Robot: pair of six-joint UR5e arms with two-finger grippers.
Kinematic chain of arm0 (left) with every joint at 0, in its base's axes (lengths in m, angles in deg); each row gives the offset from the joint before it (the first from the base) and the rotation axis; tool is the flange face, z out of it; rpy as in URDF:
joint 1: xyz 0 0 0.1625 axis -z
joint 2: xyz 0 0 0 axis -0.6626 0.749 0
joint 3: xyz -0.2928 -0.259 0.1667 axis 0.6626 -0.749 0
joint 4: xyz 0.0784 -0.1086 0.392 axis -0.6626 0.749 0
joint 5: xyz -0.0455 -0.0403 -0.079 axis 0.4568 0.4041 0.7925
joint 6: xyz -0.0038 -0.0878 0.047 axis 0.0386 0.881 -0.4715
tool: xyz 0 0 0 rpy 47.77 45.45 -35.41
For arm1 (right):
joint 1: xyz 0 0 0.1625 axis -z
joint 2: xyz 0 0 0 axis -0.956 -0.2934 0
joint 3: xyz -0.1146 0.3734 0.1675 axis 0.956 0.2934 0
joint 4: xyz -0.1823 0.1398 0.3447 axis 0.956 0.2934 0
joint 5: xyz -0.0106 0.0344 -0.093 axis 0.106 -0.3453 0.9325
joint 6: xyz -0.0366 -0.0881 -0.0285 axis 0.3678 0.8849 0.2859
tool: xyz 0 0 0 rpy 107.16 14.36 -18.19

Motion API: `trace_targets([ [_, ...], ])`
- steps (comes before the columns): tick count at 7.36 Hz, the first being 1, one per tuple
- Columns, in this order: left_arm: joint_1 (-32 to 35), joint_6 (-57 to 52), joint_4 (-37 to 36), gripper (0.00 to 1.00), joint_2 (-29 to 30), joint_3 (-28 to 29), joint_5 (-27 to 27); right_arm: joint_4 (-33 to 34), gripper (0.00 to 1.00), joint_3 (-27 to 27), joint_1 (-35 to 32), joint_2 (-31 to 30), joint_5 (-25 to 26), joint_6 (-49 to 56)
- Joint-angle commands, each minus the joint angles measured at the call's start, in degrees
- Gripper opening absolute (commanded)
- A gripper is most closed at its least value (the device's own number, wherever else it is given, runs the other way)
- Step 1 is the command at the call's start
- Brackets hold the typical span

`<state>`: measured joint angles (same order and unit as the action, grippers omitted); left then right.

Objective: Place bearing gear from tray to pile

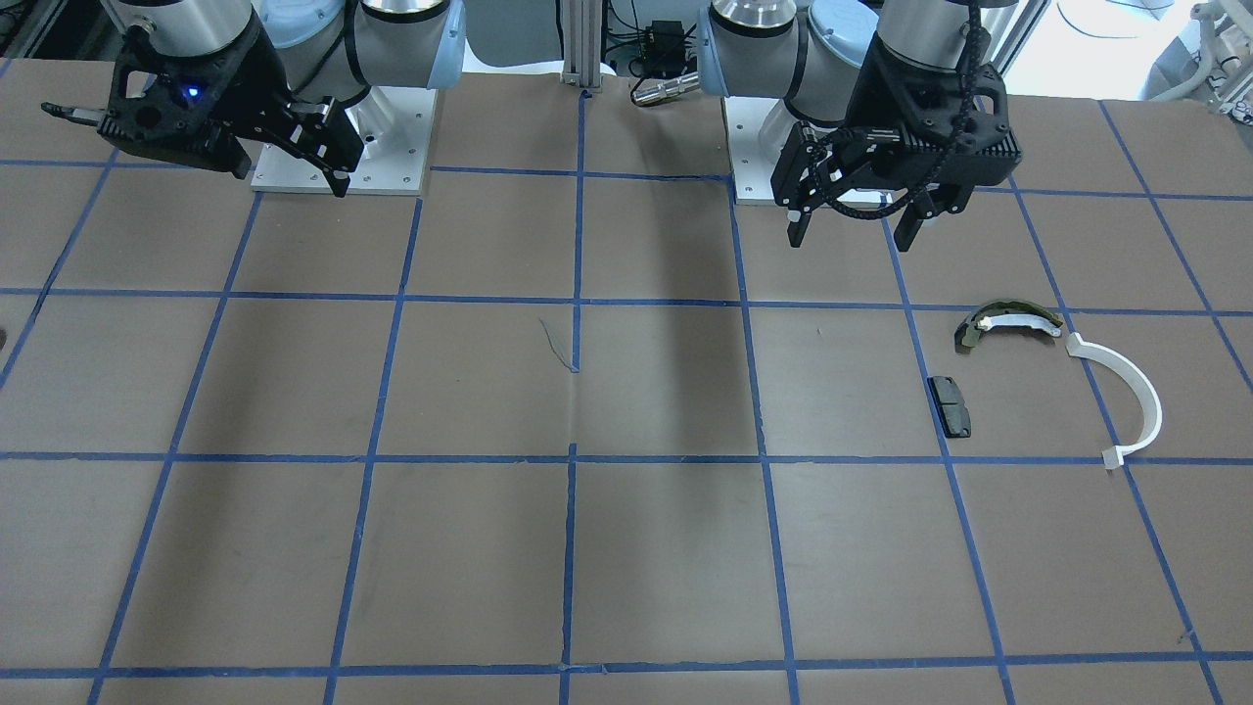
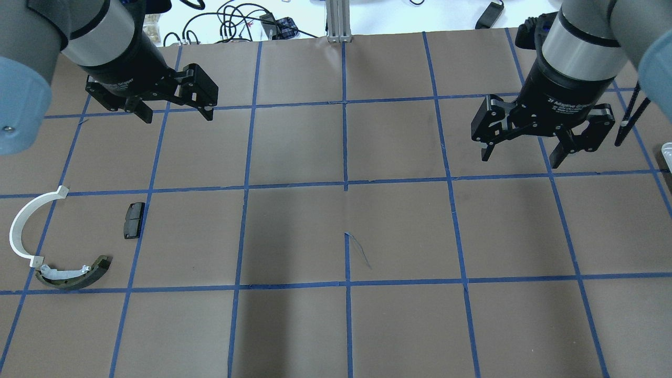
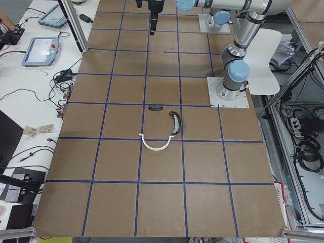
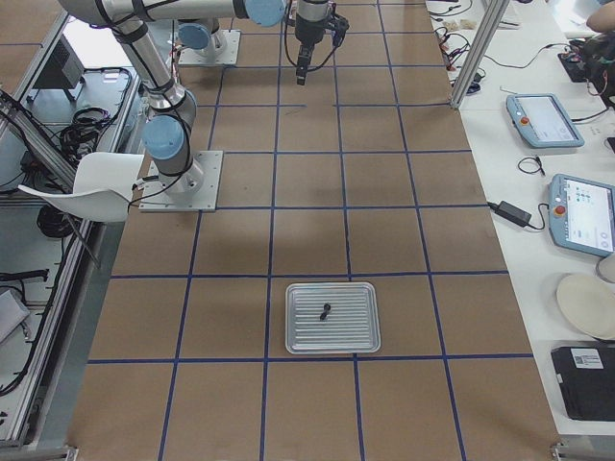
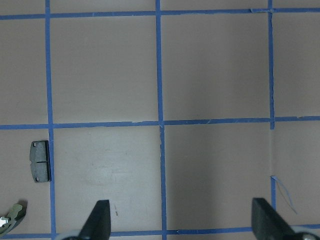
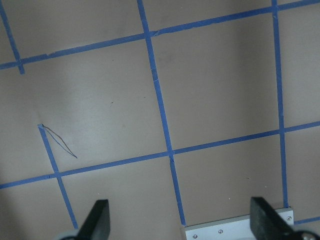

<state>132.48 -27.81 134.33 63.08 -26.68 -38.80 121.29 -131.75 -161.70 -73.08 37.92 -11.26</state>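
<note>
The bearing gear [image 4: 325, 311] is a small dark part lying in the ribbed metal tray [image 4: 300, 338], which shows whole only in the exterior right view. The pile lies on the table's left side: a white half-ring [image 2: 21, 226], an olive-and-white shoe [image 2: 79, 274] and a dark pad [image 2: 134, 219]. My left gripper [image 2: 178, 116] hangs open and empty above the table, beyond the pile. My right gripper [image 2: 520, 159] hangs open and empty on the right side. The left wrist view shows the pad [image 5: 40, 167] and the shoe's end [image 5: 12, 215].
The table is brown paper with a blue tape grid. Only the tray's edge [image 2: 667, 152] shows in the overhead view, at the far right. The right arm's base plate [image 6: 235, 232] shows in the right wrist view. Side benches hold tablets and cables.
</note>
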Motion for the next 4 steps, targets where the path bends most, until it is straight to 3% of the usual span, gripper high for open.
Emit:
trace_targets([
  [1, 0.07, 0.0, 0.09, 1.0, -0.04, -0.02, 0.04, -0.02, 1.0, 0.04, 0.0, -0.03, 0.37, 0.18],
  [4, -0.02, 0.0, 0.53, 1.0, -0.48, -0.11, 0.04, 0.07, 1.0, 0.13, 0.08, -0.12, 0.03, 0.01],
])
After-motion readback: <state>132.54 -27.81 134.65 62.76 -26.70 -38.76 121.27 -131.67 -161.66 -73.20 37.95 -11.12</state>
